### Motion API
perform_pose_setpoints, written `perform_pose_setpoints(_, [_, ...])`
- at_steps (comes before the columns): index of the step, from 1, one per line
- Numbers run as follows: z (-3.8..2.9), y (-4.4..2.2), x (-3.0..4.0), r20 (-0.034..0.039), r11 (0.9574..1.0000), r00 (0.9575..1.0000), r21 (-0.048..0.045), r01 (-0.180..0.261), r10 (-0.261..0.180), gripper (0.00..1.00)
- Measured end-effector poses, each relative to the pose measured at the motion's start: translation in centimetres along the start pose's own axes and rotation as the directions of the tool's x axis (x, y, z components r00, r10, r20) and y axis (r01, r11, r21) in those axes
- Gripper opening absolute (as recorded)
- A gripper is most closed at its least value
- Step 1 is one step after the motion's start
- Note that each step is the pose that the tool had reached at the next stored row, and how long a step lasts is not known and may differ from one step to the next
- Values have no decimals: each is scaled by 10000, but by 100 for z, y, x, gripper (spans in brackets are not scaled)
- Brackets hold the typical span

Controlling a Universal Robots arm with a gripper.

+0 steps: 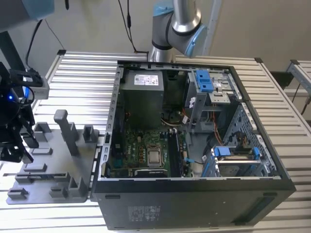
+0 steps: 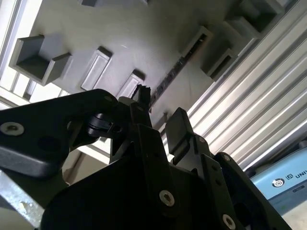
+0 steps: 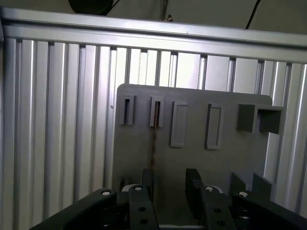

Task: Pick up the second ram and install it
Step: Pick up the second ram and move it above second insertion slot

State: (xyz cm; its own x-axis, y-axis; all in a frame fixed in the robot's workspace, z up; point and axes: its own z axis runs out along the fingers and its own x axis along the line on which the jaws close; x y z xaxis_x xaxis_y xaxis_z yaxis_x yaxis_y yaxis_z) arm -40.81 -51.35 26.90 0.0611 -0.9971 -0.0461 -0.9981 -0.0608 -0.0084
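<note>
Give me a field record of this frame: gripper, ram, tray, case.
gripper: fingers open, holding nothing, over the grey tray
second ram: standing on edge in a tray slot, below the fingers, not gripped
grey tray: on the slatted table, at the exterior view's left of the PC case
PC case: side open, motherboard exposed

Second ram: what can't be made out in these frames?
- First wrist view: the second ram stands edge-on in the grey tray, so its face and chips are hidden. Its near end runs behind the gripper, so contact is unclear.
- Exterior view: the gripper is cut off by the exterior view's left edge.
- Exterior view: the memory slots are too small and dark to tell what is seated.
</note>
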Motion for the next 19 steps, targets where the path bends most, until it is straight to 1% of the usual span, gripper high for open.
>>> perform_pose_setpoints(5, [37, 2, 11, -1, 10000, 10000, -12, 75, -75, 42])
perform_pose_setpoints(9, [40, 1, 11, -6, 10000, 10000, -12, 77, -77, 42])
perform_pose_setpoints(14, [80, 3, 26, -5, 10000, 10000, -12, 78, -78, 42])
perform_pose_setpoints(19, [136, 4, 42, -5, 10000, 10000, -12, 78, -78, 42])
